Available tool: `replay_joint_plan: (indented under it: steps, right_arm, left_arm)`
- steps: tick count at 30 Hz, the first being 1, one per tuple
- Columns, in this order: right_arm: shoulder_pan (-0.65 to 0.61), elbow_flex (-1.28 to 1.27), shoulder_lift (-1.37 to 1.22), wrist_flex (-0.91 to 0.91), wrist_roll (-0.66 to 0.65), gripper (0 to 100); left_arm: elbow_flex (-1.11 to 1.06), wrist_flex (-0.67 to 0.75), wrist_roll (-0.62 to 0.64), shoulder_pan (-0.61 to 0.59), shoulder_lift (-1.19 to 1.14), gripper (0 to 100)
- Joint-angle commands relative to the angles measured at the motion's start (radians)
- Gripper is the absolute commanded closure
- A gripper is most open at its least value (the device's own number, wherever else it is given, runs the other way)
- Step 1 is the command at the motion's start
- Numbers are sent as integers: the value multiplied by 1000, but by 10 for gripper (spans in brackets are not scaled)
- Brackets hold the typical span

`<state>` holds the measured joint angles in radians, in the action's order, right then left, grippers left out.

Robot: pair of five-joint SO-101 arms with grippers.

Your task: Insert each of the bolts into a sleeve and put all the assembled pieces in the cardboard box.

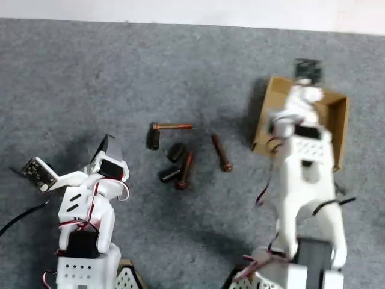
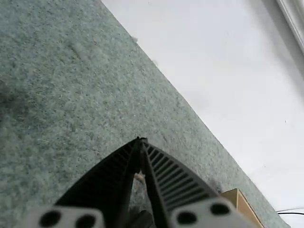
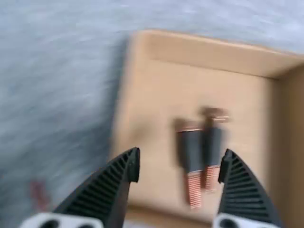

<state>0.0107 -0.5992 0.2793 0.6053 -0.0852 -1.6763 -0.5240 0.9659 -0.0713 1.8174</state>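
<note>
The right gripper [image 3: 181, 156] is hanging spread open over the cardboard box [image 3: 199, 45]. I'd lift it straight out, clear of the wall, before heading for the bolts [image 1: 221, 152] and sleeves [image 1: 175, 152] lying on the desk [image 1: 72, 72]. Its wrist view is showing two assembled pieces [image 3: 199, 152] inside, which the arm is hiding from above. The left gripper [image 2: 141, 142] is sitting pressed together.

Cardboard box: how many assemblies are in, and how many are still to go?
Done: two assembled pieces, each a bolt in a sleeve, lie in the cardboard box.
In hand: nothing. The right gripper hangs open over the box; the left gripper is shut over the mat with nothing visible in it.
Left: three bolts and three sleeves lie loose on the mat; none looks inserted.
</note>
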Motion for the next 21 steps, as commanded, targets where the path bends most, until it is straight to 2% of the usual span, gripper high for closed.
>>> replay_joint_plan:
  steps: [1, 9, 12, 19, 21]
  right_arm:
    - [-160, -136, 196, 4, 6, 767]
    - [-522, -351, 381, 4, 14, 767]
    - [-628, -375, 384, 5, 9, 769]
    - [-696, -377, 383, 5, 15, 769]
    - [-696, -374, 383, 5, 68, 769]
  left_arm:
    - [-21, -3, -9, -12, 7, 994]
    - [-21, 2, -9, -19, 8, 994]
    - [-21, 3, -5, -82, 10, 994]
    - [-21, 5, -3, -223, 12, 994]
    - [-21, 5, -3, -231, 12, 994]
